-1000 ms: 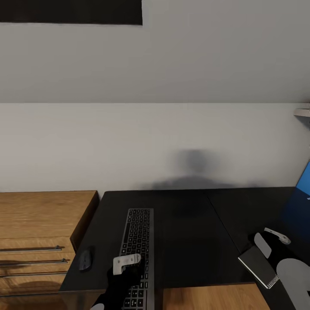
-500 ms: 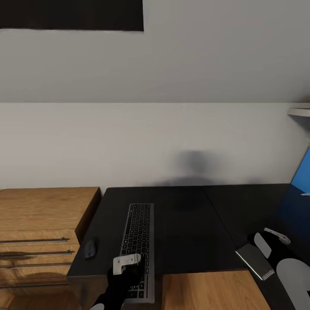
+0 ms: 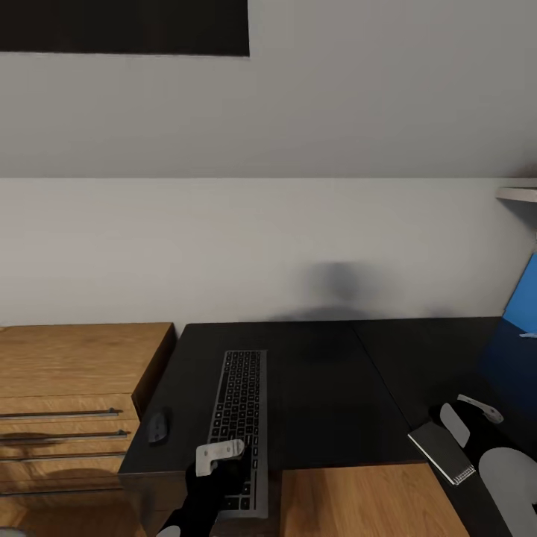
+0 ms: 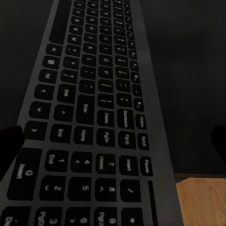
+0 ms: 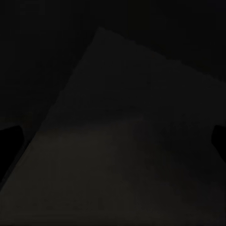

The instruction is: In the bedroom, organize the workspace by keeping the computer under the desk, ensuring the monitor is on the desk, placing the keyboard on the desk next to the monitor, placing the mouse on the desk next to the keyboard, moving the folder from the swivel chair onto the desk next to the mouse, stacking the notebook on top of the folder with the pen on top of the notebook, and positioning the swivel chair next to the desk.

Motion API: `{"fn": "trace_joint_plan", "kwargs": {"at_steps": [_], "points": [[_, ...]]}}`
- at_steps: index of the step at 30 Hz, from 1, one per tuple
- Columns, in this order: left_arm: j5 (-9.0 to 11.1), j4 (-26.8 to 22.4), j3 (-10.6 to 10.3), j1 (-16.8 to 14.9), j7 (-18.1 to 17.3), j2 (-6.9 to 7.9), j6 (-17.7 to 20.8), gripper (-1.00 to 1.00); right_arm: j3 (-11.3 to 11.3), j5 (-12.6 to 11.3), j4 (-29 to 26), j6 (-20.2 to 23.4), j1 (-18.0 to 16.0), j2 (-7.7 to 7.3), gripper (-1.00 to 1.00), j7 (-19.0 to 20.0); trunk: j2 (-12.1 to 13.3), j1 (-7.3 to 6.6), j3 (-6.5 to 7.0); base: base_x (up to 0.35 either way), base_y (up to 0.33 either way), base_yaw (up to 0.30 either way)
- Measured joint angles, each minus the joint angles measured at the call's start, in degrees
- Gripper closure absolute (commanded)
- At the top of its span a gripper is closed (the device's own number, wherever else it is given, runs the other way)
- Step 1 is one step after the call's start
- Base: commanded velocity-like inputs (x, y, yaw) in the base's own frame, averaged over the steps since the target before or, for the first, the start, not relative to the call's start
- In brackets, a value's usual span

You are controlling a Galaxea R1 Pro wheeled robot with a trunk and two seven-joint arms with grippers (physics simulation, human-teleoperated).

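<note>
1. Keyboard (image 3: pixel 240 425) lies lengthwise on the desk (image 3: pixel 328 395), its near end overhanging the front edge.
2. Mouse (image 3: pixel 157 426) on the desk, just left of the keyboard, apart from it.
3. Drawer unit (image 3: pixel 71 388) stands left of the desk.
4. Notebook (image 3: pixel 442 452) well right of the keyboard, at the desk's front edge.

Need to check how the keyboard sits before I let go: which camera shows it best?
The head view: the whole keyboard lies lengthwise on the desk, near end overhanging the front edge under the left gripper. The left wrist view gives a close-up of the keys. The right wrist view is too dark to tell.
</note>
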Motion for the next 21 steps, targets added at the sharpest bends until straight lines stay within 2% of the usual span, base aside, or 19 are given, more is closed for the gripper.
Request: {"fn": "trace_joint_plan", "kwargs": {"at_steps": [15, 21], "points": [[0.00, 0.00, -0.06, 0.00, 0.00, 0.00, 0.00, -1.00, 0.00, 0.05, -0.02, 0.00, 0.00, 0.29, -1.00, 0.08, 0.00, 0.00, 0.00, -0.001, 0.000, 0.000], [0.00, 0.00, -0.06, 0.00, 0.00, -0.01, 0.01, -1.00, 0.01, 0.08, -0.02, -0.07, 0.00, 0.51, -1.00, 0.11, 0.01, 0.01, 0.00, -0.076, 0.059, 0.000]]}}
